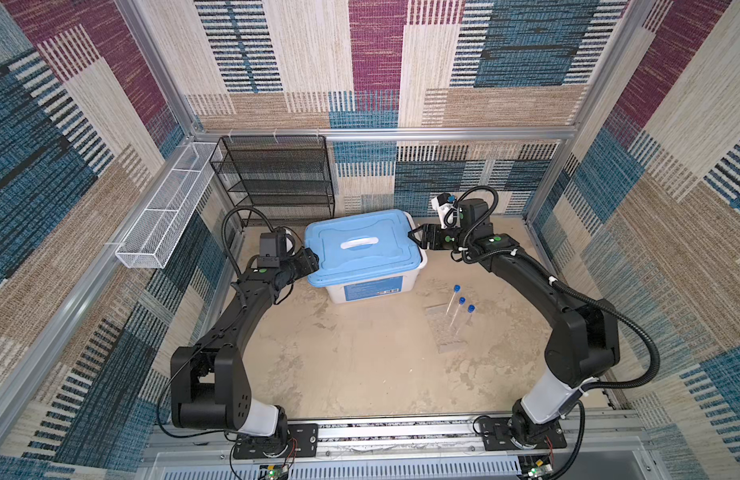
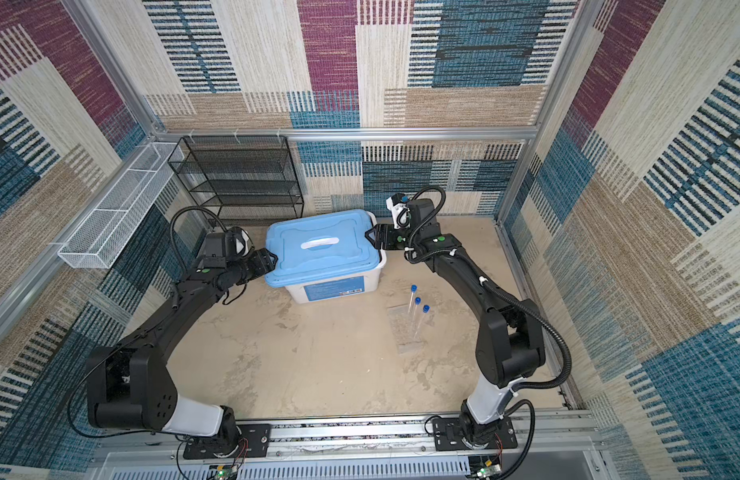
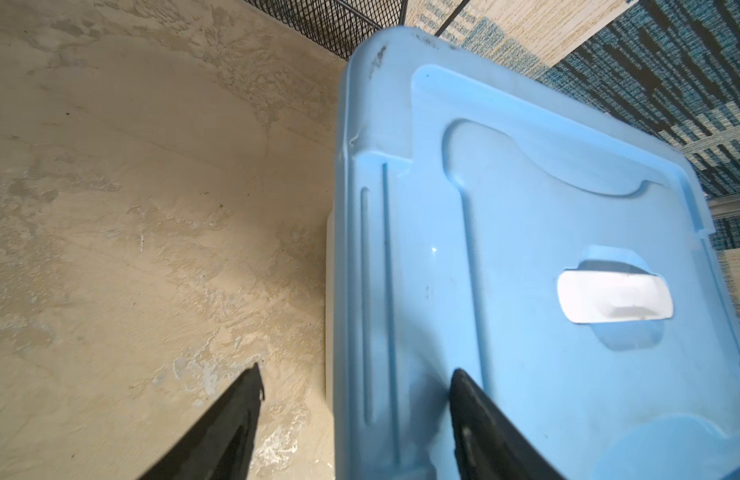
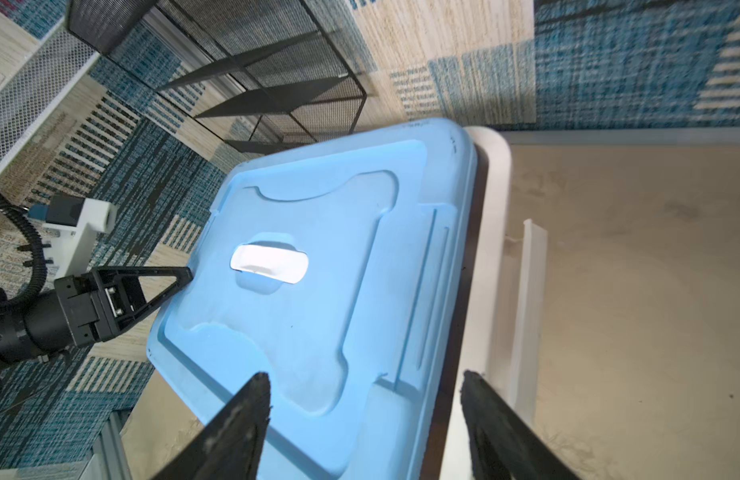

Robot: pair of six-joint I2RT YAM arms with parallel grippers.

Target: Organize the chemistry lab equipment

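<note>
- Long clear plastic tubes with blue caps [image 1: 457,312]: three.
- Clear plastic rack [image 1: 441,334], rectangular: one.
- White plastic storage bin with a light-blue lid [image 1: 385,257]: one.
- White moulded handle [image 1: 359,243] on that lid: one.
- Black wire-mesh shelf unit [image 1: 277,178]: one.
- White wire-mesh trough [image 1: 160,220], long and narrow: one.
- Black jointed robot arms [image 1: 235,316]: two, counted from this side of the cell.
</note>
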